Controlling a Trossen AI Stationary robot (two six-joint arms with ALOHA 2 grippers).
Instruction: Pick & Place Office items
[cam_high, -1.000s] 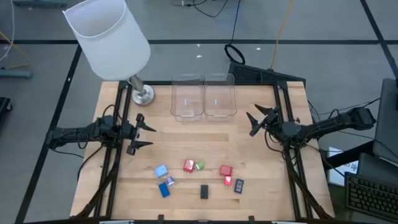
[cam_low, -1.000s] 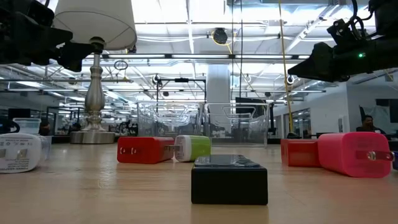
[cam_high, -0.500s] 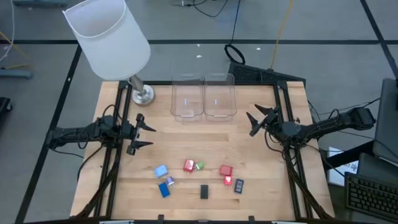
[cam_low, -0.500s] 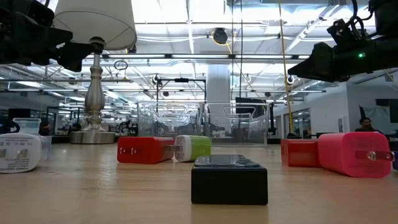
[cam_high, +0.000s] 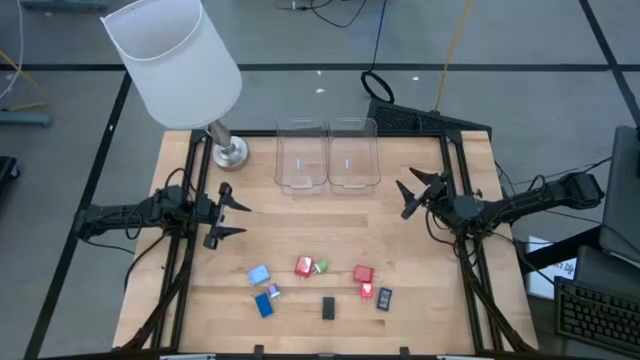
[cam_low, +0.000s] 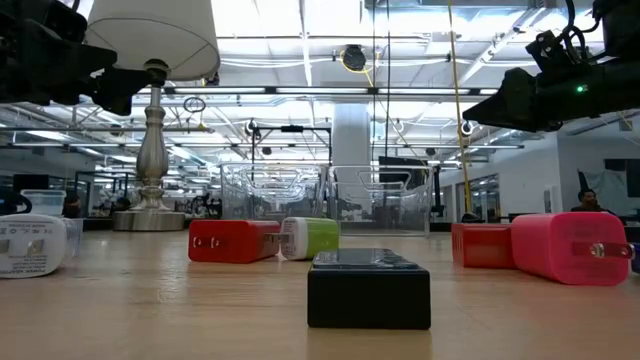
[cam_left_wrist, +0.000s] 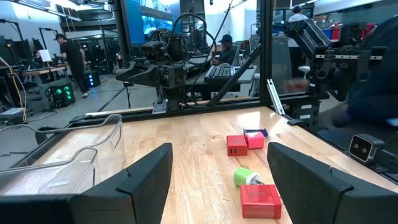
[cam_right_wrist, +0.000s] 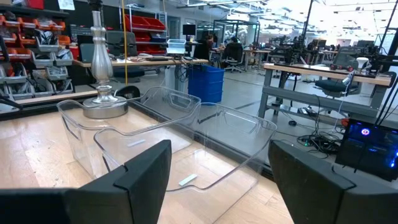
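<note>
A wooden table (cam_high: 330, 215) seen from above, with two dark robot arms reaching in from either side. The left gripper (cam_high: 234, 211) hovers over the left part of the table with its fingers spread apart, holding nothing. The right gripper (cam_high: 408, 194) hovers over the right part, fingers likewise apart and empty. Both are well apart from the office items, which lie scattered near the front edge, between the two arms.

The items are tiny blocks: a light blue piece (cam_high: 258, 274), a dark blue piece (cam_high: 264, 305) just in front of it, a red piece (cam_high: 304, 266) touching a small green piece (cam_high: 321, 267), a black piece (cam_high: 328, 308) alone nearest the front edge, another red piece (cam_high: 363, 273) with a pink-red piece (cam_high: 367, 290) just beside it, and a dark blue piece (cam_high: 385, 299) at the right end. In the low view the pink-red piece shows metal plug prongs sticking out of its face; no writing or brand can be read on any item.

Two clear plastic bins (cam_high: 327, 156) stand side by side at the back of the table, each with a small white label too small to read. A lamp (cam_high: 172, 60) with a big white shade and a silver base stands at the back left corner
</note>
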